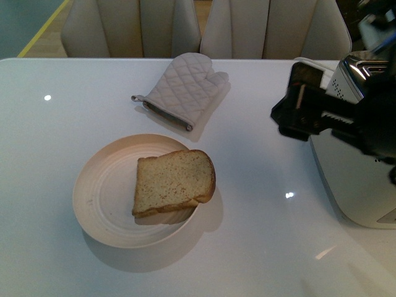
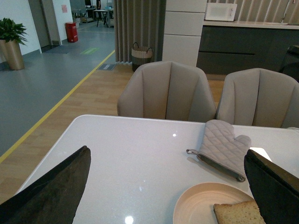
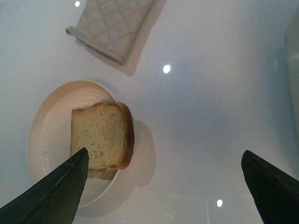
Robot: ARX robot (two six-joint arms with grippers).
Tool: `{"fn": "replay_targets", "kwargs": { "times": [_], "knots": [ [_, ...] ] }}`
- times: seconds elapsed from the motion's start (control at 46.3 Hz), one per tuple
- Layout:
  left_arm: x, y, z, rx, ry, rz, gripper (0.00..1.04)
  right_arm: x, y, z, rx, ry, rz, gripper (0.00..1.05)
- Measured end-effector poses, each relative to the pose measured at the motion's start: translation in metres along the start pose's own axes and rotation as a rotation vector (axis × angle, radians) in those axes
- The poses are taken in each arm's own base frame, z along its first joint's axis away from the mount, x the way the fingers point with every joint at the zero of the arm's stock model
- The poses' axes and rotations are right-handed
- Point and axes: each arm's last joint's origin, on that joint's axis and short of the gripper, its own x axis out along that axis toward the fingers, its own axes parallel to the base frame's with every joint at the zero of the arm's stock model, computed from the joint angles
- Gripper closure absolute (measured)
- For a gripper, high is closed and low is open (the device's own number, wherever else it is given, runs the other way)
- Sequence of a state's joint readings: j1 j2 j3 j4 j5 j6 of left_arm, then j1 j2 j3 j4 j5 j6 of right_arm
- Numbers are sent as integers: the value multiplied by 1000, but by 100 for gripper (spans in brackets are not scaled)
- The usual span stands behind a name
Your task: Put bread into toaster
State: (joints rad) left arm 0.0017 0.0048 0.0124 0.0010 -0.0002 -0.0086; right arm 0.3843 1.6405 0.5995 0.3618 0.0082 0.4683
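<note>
In the front view the right end effector (image 1: 291, 111) hangs above the table (image 1: 260, 247), a black block whose state I cannot tell from this side. The toaster (image 1: 356, 179) stands just beside it on its right, and its shiny top is partly covered by the arm. The bread (image 1: 175, 182) lies flat on a round plate (image 1: 86, 201), well apart from that end effector, off to its left and nearer the robot, with the crust side hanging a little over the plate's rim. An oven mitt (image 1: 182, 90) lies to the end effector's left and slightly farther away. The left end effector does not show here. In the left wrist view the left end effector (image 2: 167, 154) has its two dark fingers (image 2: 51, 191) spread wide apart with nothing held between them. A corner of the bread (image 2: 238, 212) sits on the plate (image 2: 196, 205) close to one finger, the mitt (image 2: 222, 147) lies just beyond the plate, and two chairs (image 2: 166, 91) stand past the far edge. In the right wrist view the right end effector (image 3: 164, 153) is also wide apart and holds nothing. The bread (image 3: 100, 137) lies on the plate (image 3: 46, 135) below it, close to one finger (image 3: 56, 191), and the mitt (image 3: 112, 25) lies farther out.
</note>
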Motion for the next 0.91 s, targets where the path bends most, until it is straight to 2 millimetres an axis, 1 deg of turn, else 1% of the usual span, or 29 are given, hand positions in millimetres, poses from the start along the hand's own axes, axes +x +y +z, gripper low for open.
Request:
{"fn": "replay_targets", "kwargs": {
  "times": [0.216,0.367,0.562,0.908],
  "knots": [
    [0,0,0,0,0,0,7,41,-2,-19,67,102,43,9],
    [0,0,0,0,0,0,7,63,-4,-28,132,149,70,9],
    [0,0,0,0,0,0,7,82,1,-37,177,191,101,9],
    [0,0,0,0,0,0,7,105,16,-46,218,225,154,9]
  ]
}}
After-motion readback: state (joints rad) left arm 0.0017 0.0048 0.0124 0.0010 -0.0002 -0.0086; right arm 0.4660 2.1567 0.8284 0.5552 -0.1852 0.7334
